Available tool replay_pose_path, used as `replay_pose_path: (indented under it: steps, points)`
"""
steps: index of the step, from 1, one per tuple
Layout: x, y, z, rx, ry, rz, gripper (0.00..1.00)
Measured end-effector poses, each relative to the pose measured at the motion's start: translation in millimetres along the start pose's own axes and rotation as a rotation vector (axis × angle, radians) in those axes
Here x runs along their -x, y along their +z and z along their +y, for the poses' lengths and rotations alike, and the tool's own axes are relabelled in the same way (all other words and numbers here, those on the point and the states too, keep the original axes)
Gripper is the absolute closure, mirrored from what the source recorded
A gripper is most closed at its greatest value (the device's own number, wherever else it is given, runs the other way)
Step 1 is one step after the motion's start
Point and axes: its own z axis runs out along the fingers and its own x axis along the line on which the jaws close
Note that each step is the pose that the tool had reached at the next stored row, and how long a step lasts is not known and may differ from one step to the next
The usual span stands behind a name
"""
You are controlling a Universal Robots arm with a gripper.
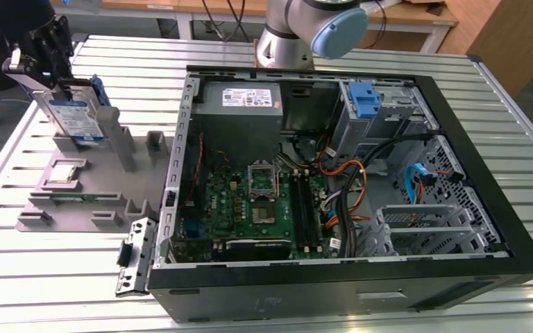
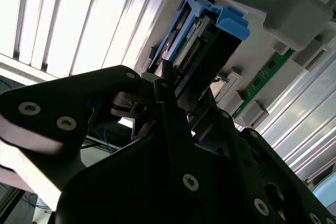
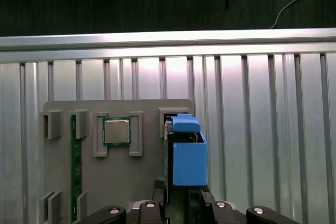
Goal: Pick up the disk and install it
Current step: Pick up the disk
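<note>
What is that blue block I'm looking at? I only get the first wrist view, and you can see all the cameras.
Observer: It's the rail end of the disk. In the exterior view the disk stands upright on its edge in a grey fixture, and its face shows a white-and-blue label.
Operator: Is the arm near it?
Observer: Yes. In the exterior view the tool is right at the disk's top edge.
Operator: And where's the computer?
Observer: The open computer case lies beside the fixture, toward the exterior view's right. The disk is outside it.
</note>
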Motion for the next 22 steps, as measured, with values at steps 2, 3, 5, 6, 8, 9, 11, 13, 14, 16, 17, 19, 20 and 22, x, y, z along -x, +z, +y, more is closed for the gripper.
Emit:
replay_pose_path:
  steps: [2, 3, 5, 6, 8, 9, 11, 13, 14, 16, 17, 19, 20, 22]
  points:
    - [0.0, 0.0, 0.0, 0.0001, 0.000, -0.0001, 0.65]
    - [0.0, 0.0, 0.0, 0.0001, 0.000, -0.0002, 0.65]
    - [0.0, -0.2, 0.0, 0.0000, 0.000, -0.0003, 0.65]
    - [0.0, -1.1, 0.1, 0.0004, 0.000, -0.0001, 0.65]
    - [0.1, -3.0, 0.0, 0.0001, 0.000, -0.0003, 0.65]
    - [0.2, -4.4, 0.1, 0.0001, 0.000, -0.0002, 0.65]
    - [0.3, -7.6, 0.1, 0.0001, 0.000, -0.0003, 0.65]
    - [0.4, -10.9, 0.1, 0.0001, 0.000, -0.0003, 0.65]
    - [0.5, -11.9, 0.1, 0.0001, 0.000, -0.0003, 0.65]
    - [0.5, -12.0, 0.1, -0.0002, 0.000, -0.0004, 0.65]
    - [0.5, -12.2, 0.1, 0.0000, 0.000, -0.0005, 0.65]
    - [0.5, -12.1, 0.1, 0.0000, 0.000, -0.0006, 0.65]
    - [0.5, -12.2, 0.1, 0.0001, 0.000, -0.0006, 0.65]
    - [0.5, -12.4, 0.1, 0.0000, 0.000, -0.0006, 0.65]
